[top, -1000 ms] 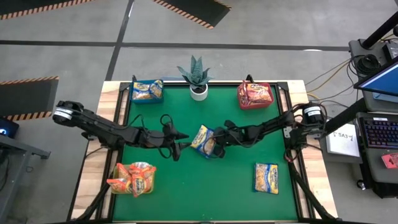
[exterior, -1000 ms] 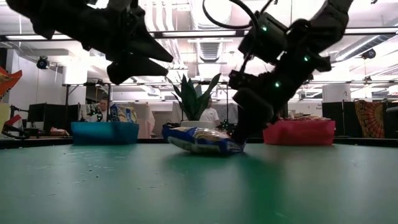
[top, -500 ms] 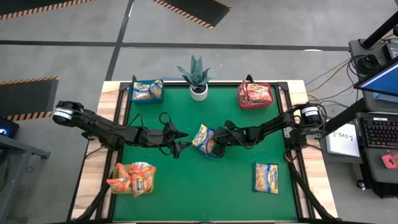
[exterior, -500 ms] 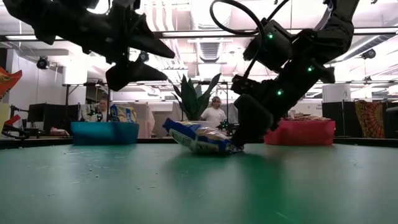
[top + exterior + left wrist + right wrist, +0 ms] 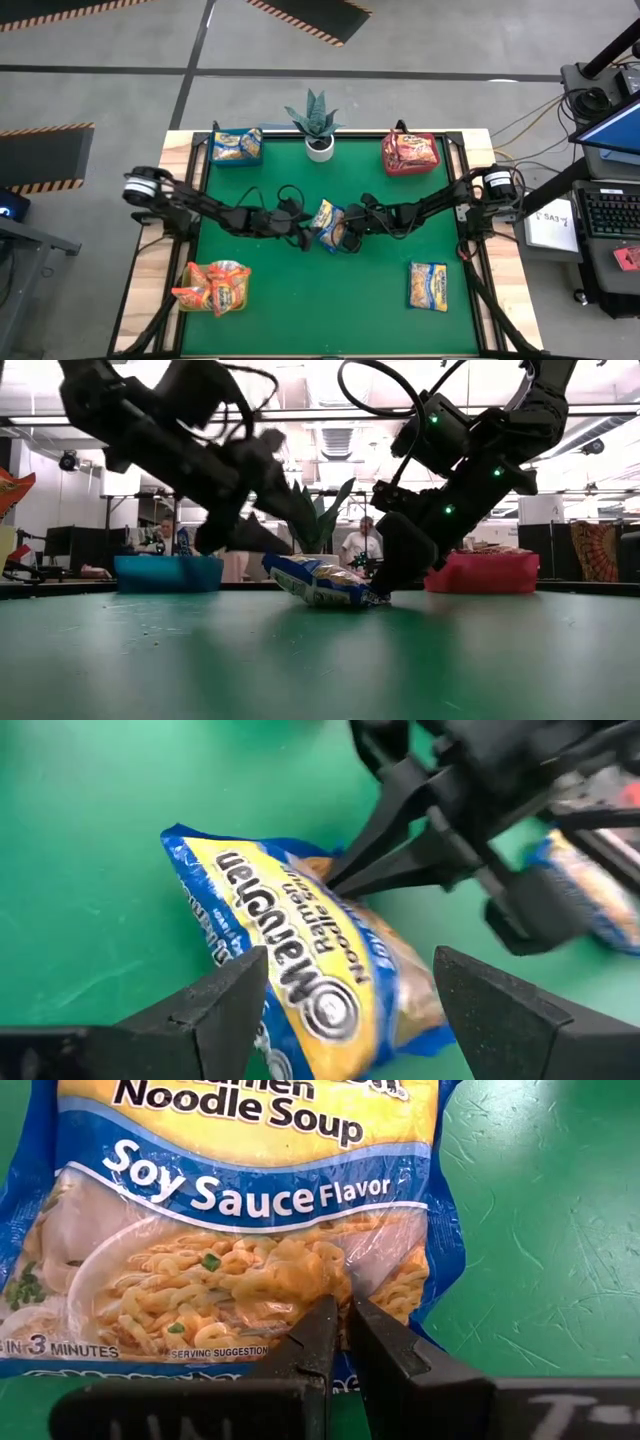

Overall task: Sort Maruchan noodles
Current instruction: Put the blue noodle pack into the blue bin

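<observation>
At the middle of the green-topped desk (image 5: 300,300), a flat rectangular plastic noodle packet with a yellow face and blue edges (image 5: 326,222) sat between the two arms. The right pincer (image 5: 341,229) was closed on the packet's edge nearest it; the right wrist view showed its two dark fingers (image 5: 320,1342) pinched together on the lower rim of the packet (image 5: 240,1230), just below the printed bowl of noodles and the words "Soy Sauce Flavor". In the low view the packet (image 5: 318,582) lay tilted, the side toward the left arm raised off the desk and the gripped side down by the right pincer (image 5: 385,588).

The left pincer (image 5: 304,227) stood just beside the packet's other edge, its fingers spread wide and holding nothing. In the left wrist view its two dark fingers (image 5: 215,1005) framed the near end of the packet (image 5: 300,970), with the right arm's fingers meeting the wrapper on the far side.

A second yellow, blue-edged plastic packet (image 5: 427,286) lay flat on the desk toward the near right corner, well apart from both arms. A blue plastic bin (image 5: 237,146) at the far left corner held similar yellow packets, a red plastic bin (image 5: 410,153) at the far right corner held red ones, and a yellow bin of orange and red packets (image 5: 213,286) sat at the near left. A spiky green plant in a small white pot (image 5: 318,126) stood at the far edge between the two bins.
</observation>
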Robot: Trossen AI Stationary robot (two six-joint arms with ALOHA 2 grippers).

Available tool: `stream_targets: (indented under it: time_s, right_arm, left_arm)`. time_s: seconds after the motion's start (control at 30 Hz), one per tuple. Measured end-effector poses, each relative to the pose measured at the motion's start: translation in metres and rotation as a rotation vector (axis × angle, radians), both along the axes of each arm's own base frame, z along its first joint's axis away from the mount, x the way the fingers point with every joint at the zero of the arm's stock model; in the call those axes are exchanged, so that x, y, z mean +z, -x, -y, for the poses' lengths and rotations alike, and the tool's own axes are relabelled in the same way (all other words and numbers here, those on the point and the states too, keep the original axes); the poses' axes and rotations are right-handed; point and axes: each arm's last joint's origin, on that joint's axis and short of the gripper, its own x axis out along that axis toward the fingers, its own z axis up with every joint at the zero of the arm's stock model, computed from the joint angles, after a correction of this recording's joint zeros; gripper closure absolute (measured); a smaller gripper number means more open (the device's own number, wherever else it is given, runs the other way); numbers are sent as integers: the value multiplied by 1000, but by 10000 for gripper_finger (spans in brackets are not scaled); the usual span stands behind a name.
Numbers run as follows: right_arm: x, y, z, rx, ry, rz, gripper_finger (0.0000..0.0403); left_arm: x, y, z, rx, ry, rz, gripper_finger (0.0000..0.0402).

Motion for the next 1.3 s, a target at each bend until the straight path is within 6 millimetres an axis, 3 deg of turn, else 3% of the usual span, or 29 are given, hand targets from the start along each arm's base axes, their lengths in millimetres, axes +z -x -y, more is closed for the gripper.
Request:
stream_targets:
  time_s: [0.3, 0.57, 0.77, 1.03, 1.3]
  right_arm:
    - [0, 0, 0, 6, 4, -2, 375]
    - [-1, 0, 0, 9, 6, 1, 375]
    - [0, 0, 0, 12, 8, 9, 375]
    - [4, -1, 0, 24, 16, 29, 375]
    - [39, 6, -1, 38, 14, 99, 375]
  left_arm:
    - [-22, -18, -12, 42, -12, -64, 134]
    - [-31, -23, -13, 45, -11, -57, 149]
    - [-36, -27, -13, 40, -18, -67, 204]
    - [-34, -28, -13, 22, -48, -62, 315]
    - [-28, -26, -11, -14, -99, -69, 394]
